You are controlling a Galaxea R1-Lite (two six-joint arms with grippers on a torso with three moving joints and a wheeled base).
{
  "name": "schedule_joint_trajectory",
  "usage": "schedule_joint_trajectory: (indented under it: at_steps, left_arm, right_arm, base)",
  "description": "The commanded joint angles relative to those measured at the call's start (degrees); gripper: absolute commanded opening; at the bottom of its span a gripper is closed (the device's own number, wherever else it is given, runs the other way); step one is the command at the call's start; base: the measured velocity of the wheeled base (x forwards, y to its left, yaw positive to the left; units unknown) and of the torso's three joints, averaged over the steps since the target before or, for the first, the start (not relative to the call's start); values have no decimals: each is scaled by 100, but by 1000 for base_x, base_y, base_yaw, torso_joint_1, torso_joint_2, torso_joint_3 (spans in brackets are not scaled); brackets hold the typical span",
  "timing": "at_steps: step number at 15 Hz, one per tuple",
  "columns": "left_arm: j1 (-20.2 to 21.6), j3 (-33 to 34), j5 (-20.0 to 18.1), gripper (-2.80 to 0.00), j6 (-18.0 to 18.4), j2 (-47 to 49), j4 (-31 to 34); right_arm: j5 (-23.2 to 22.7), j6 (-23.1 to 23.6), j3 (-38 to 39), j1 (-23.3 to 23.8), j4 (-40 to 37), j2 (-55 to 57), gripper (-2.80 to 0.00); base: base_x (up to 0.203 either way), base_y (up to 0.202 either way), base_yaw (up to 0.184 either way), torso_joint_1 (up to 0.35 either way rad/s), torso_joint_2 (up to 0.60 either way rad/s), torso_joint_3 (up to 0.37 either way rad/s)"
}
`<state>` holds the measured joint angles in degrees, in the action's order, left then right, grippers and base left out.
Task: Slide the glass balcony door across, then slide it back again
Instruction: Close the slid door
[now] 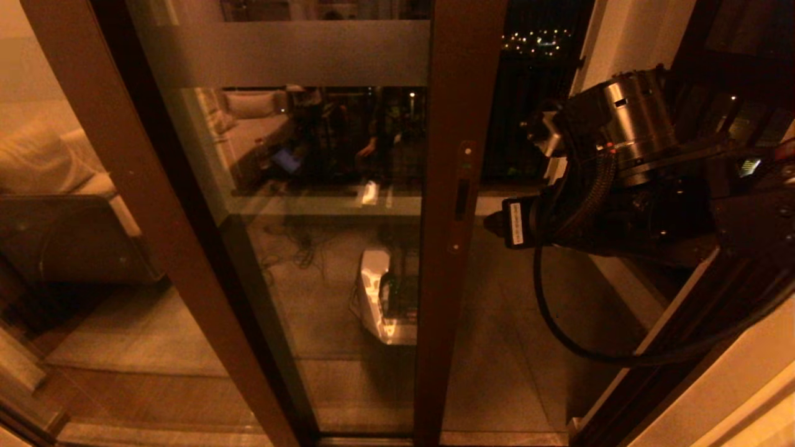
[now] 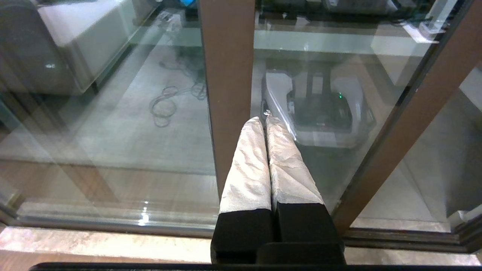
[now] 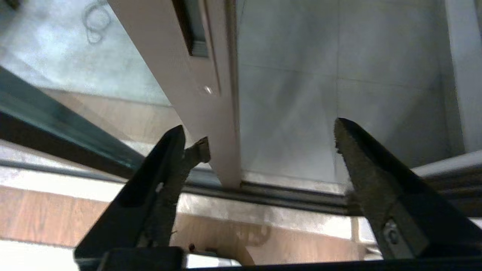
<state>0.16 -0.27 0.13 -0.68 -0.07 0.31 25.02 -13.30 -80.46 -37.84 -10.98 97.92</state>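
The glass balcony door (image 1: 323,248) has a frosted band (image 1: 298,53) near its top and a dark brown stile (image 1: 456,310) with a slim handle (image 1: 461,198). It stands partly slid across, with an open gap to the right of the stile. My right gripper (image 3: 263,131) is open, and the stile's edge (image 3: 211,124) sits between its fingers, close to one fingertip (image 3: 175,139). The right arm (image 1: 621,186) reaches in from the right at handle height. My left gripper (image 2: 265,119) is shut on nothing, low before the glass, beside a brown frame post (image 2: 228,94).
The floor track (image 3: 286,197) runs under the door. Balcony tiles (image 1: 515,347) show through the gap, and a white wall (image 1: 627,37) bounds it on the right. A second brown-framed glass panel (image 1: 143,205) stands at the left, with a sofa (image 1: 56,205) behind it.
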Motion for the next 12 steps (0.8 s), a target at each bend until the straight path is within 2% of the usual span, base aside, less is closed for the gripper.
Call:
schedule_joint_trajectory:
  at_steps: [1,7,12]
  left_arm:
    - [2,0,4,-280,-2,7,-1]
    - [2,0,4,-280,-2,7,4]
    - [2,0,4,-280,-2,7,2]
  right_arm:
    - [14,45,-59,15,226,233,0]
    - [17,188,-280,296,474,651,0]
    - [12,231,-483,339,588,953,0]
  base:
    - [0,0,0,0,0,0]
    - [0,0,0,0,0,0]
    - [0,0,0,0,0,0]
